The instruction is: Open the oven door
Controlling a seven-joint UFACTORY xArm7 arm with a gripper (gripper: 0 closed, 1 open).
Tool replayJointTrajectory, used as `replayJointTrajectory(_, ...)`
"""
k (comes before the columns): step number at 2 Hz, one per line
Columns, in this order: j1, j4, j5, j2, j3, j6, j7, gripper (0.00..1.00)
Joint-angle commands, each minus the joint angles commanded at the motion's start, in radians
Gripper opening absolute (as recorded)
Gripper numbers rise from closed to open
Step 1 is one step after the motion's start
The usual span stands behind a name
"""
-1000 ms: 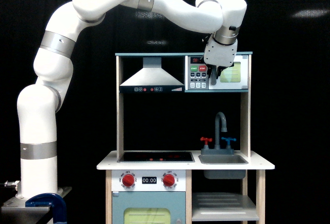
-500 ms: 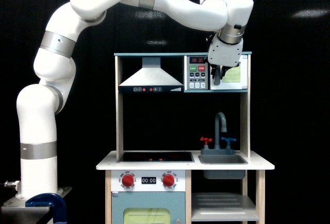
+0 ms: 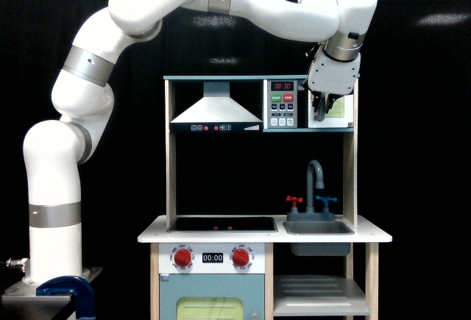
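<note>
The oven door (image 3: 339, 111) is the small white-framed one with a pale yellow-green window, on the upper shelf of the toy kitchen at the exterior view's right. It looks narrow, swung partly out from its frame. My gripper (image 3: 322, 108) hangs down in front of the door's left edge, shut on the grey vertical bar handle (image 3: 319, 116). The white wrist covers the door's top left corner.
Left of the door is the control panel (image 3: 283, 104) with red and green buttons, then a grey hood (image 3: 215, 112). Below stand a grey faucet (image 3: 315, 179), a sink (image 3: 318, 227), a hob and a larger blue-grey door (image 3: 212, 299). A blue clamp (image 3: 68, 293) sits by the arm's base.
My gripper has moved toward the exterior view's right with the handle in it. The door has swung further out, so its window now looks narrower.
</note>
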State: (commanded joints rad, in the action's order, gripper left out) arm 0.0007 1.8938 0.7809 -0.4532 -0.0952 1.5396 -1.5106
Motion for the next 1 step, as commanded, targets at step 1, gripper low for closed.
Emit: replayJointTrajectory(1,-0.03,0.154,-0.021,-0.095,-0.023,0.052,0.033,0.0)
